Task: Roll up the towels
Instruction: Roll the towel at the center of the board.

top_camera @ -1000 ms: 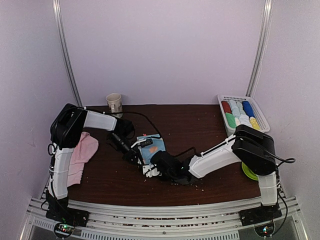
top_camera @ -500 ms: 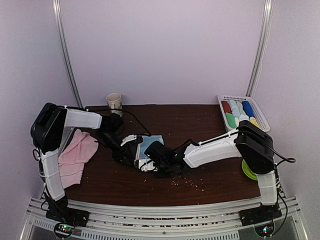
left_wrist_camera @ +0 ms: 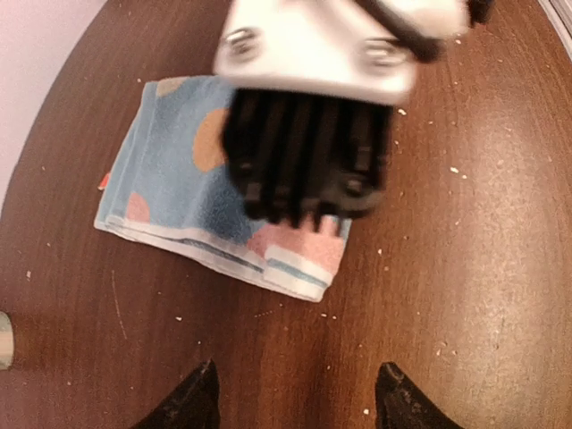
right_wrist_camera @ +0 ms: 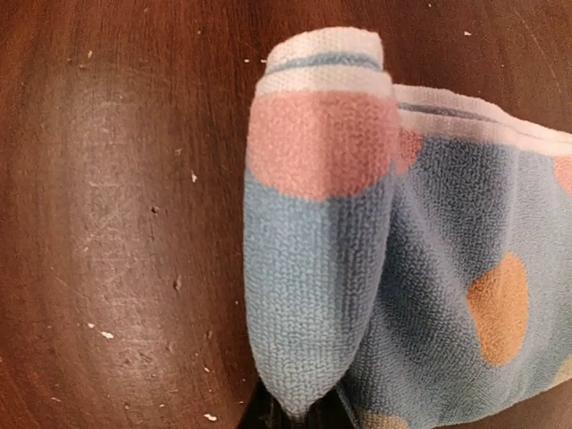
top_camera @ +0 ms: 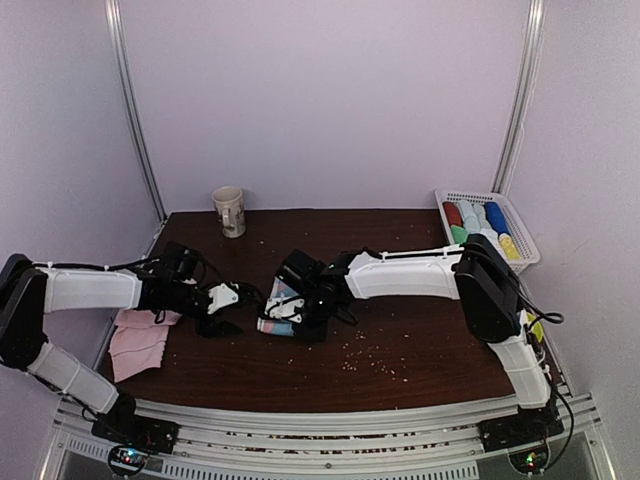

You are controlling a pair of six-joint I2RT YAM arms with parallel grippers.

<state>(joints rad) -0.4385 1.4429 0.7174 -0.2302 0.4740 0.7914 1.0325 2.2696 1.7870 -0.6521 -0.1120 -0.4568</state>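
The dotted towel is light blue with orange, pink and white spots and a white stripe along its hem, folded into a narrow band of several layers that lies flat on the dark table. At the end under the right gripper the cloth has been turned over on itself into a soft, loose roll. That roll tapers down into the jaws, which are pressed together and pinching it, and the rest of the band trails away flat beyond the fingertips. The left gripper sits low over the table, facing the towel's long edge, with its jaws spread wide and only crumb-flecked wood between them. The towel is a little way in front of those fingertips, not touching. The pink towels lie in a heap well behind the left jaws, beside that arm's forearm. A second ago the left jaws were closed and down at the towel, right against the right gripper, with the arm folded up high. Since then they have let go, opened and backed off, and the arm now reaches out low. The right arm has stretched out, and the towel it holds looks narrower and more bunched than the flat patch it was
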